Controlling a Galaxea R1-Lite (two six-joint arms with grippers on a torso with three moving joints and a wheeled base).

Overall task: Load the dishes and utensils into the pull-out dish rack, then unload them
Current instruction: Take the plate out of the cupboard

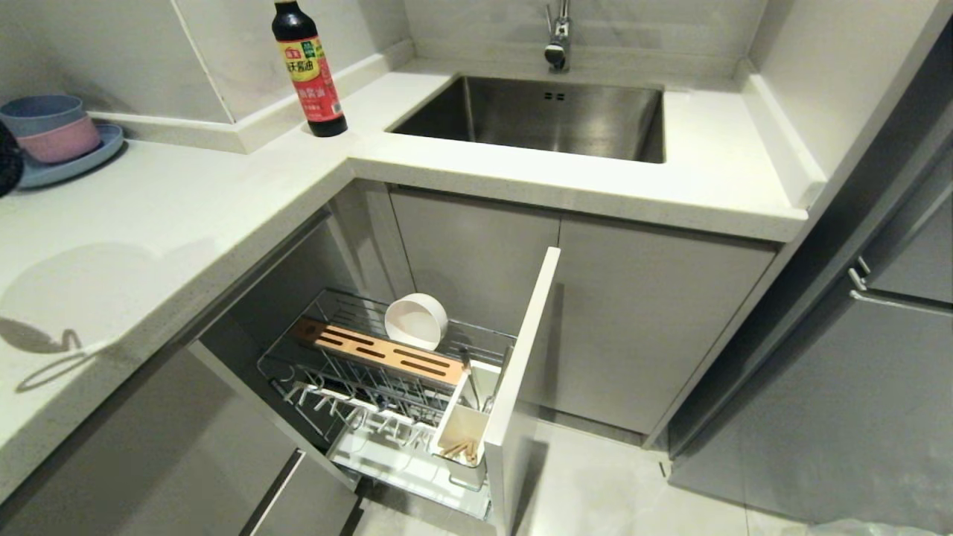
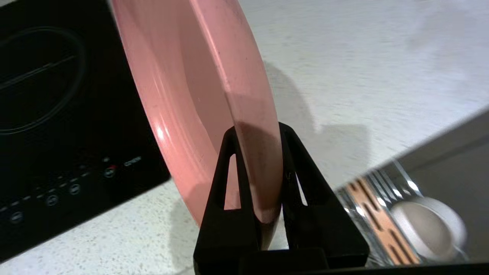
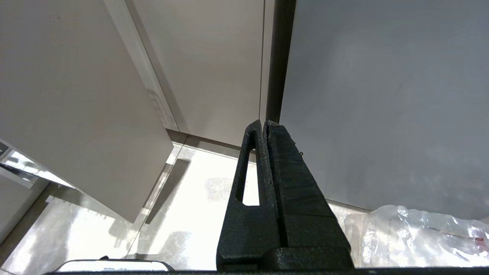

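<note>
Plate's rim shows between left wrist's jaws.

The pink plate (image 2: 198, 95) stood on edge above the white counter, pinched at its rim. The dish rack (image 1: 387, 380) was pulled out, a chrome wire basket with a slotted wooden strip. The white bowl (image 1: 415, 321) lay tipped on its side behind that strip. The chopsticks (image 1: 459, 449) stood in the white utensil cup (image 1: 463, 432).

A home kitchen, probably. A steel sink (image 1: 551, 119) and tap (image 1: 557, 37) sit in a pale surface (image 1: 149, 223). Below, a pull-out dish rack (image 1: 387, 387); beside, a black hob (image 2: 57, 114).
</note>
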